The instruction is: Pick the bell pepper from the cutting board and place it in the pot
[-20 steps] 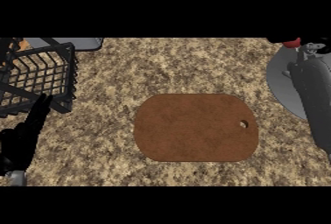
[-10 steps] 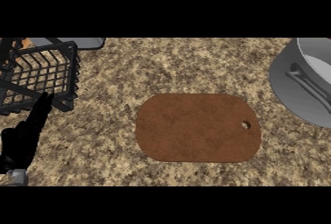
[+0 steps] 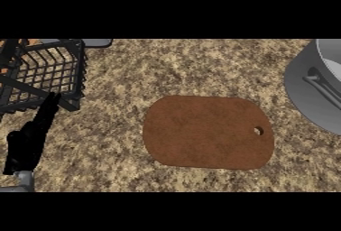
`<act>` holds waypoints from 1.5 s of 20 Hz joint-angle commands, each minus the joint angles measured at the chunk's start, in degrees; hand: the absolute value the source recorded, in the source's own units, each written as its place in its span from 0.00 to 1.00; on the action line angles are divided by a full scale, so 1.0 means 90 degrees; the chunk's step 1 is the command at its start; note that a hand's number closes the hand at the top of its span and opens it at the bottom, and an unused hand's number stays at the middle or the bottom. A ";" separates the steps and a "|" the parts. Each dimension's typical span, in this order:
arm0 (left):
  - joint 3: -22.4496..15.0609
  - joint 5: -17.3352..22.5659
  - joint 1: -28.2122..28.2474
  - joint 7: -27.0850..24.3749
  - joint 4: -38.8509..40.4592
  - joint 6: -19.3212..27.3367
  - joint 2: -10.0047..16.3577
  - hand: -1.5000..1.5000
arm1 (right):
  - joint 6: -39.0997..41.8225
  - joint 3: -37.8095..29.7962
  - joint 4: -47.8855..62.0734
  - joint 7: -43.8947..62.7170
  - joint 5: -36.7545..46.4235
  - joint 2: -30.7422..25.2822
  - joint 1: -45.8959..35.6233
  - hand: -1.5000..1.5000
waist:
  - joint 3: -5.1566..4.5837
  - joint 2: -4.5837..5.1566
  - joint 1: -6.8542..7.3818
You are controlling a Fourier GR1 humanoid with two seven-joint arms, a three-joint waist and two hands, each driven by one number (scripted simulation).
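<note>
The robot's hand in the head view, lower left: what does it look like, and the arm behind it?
The left hand is matt black all over, narrow, with long slim fingers. It joins a rounded grey forearm, of which only a short stub shows. No cables or markings are visible. The right hand is out of view.

L hand point(image 3: 25, 146) at approx 8 o'clock of view: all black, blocky palm, long slim fingers point(image 3: 47, 110) tapering twd tips. Grey forearm point(image 3: 21, 181) end just below it, rounded, paler than hand.
</note>
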 commanded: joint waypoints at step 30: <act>0.0242 -0.0040 0.0093 0.0065 0.0087 -0.0141 0.0060 0.50 | -0.0098 -0.3036 0.1166 -0.3579 -0.3066 -0.0400 -0.0148 0.00 | -0.0011 0.0013 0.0033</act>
